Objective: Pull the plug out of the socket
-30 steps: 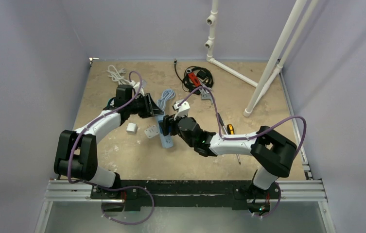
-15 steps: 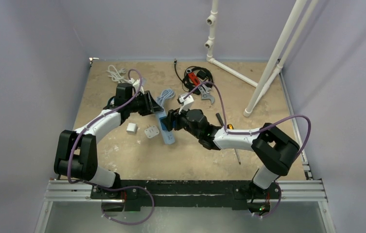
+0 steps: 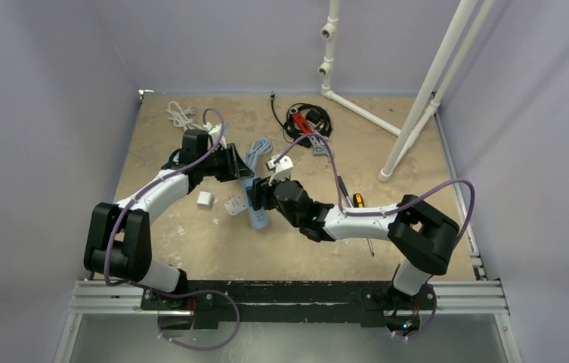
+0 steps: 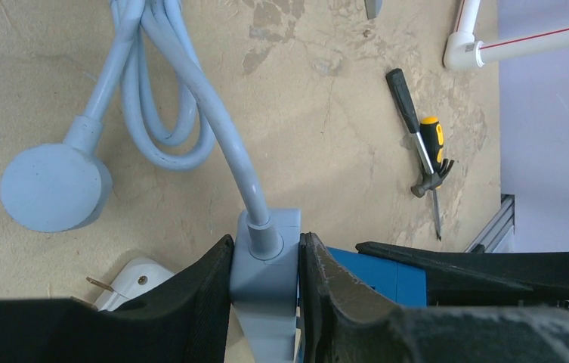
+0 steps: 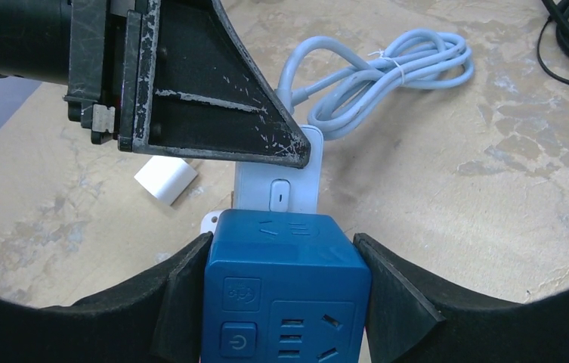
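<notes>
A pale blue power strip (image 4: 266, 283) with a coiled cord (image 4: 168, 98) is held up above mid-table; it also shows in the top view (image 3: 260, 219). A dark blue cube plug (image 5: 285, 295) sits against the strip beside its switch (image 5: 279, 197). My left gripper (image 4: 266, 248) is shut on the strip's cord end and shows in the top view (image 3: 240, 168). My right gripper (image 5: 285, 249) is shut on the blue cube, one finger on each side, and shows in the top view (image 3: 261, 195). The cube's prongs are hidden.
A white adapter (image 3: 205, 199) and a white plug (image 3: 234, 204) lie left of the strip. A screwdriver (image 4: 426, 136) lies to the right. A black cable coil (image 3: 307, 117), a white cable (image 3: 181, 113) and white PVC pipes (image 3: 417, 113) are at the back.
The right arm has stayed over mid-table with the cube. Both grips held. The left arm barely moved.
</notes>
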Robot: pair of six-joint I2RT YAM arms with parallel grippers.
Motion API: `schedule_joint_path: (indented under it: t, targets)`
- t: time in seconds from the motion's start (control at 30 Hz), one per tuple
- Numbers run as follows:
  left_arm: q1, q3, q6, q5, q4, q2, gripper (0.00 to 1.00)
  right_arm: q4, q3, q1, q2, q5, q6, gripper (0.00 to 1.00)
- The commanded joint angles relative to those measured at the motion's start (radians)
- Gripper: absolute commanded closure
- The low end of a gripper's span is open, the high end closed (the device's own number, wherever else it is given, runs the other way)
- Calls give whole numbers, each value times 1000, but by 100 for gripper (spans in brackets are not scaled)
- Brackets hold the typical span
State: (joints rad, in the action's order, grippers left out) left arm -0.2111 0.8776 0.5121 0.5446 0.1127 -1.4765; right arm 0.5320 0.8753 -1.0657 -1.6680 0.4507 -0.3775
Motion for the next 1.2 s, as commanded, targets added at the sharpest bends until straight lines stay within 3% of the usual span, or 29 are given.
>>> schedule_joint_path:
  t: [0.0, 0.17, 0.33, 0.47, 0.7, 0.8, 1.0, 1.17]
  targets:
    - [-7, 47, -43, -76, -8, 21, 100, 100, 11, 54, 73, -92, 36, 100]
    - [-20, 55, -61, -70, -5, 21, 100, 147, -31, 175, 106, -335, 15, 100]
    - [-28, 60, -76, -63, -3, 21, 100, 146, -22, 191, 89, -404, 12, 100]
    - [-28, 64, -76, -83, 7, 19, 100, 137, -14, 176, 88, -288, 37, 100]
    - [-28, 72, -75, -122, 29, 1, 100, 65, 48, 11, 51, 11, 63, 100]
    - [-28, 72, -77, -126, 30, 2, 100, 43, 71, -13, 16, 54, 55, 100]
    - [-28, 72, -85, -102, 22, 5, 100, 74, 37, 23, 61, -79, 46, 100]
    - [-40, 75, -111, -81, 17, 14, 100, 133, -25, 172, 121, -314, 16, 100]
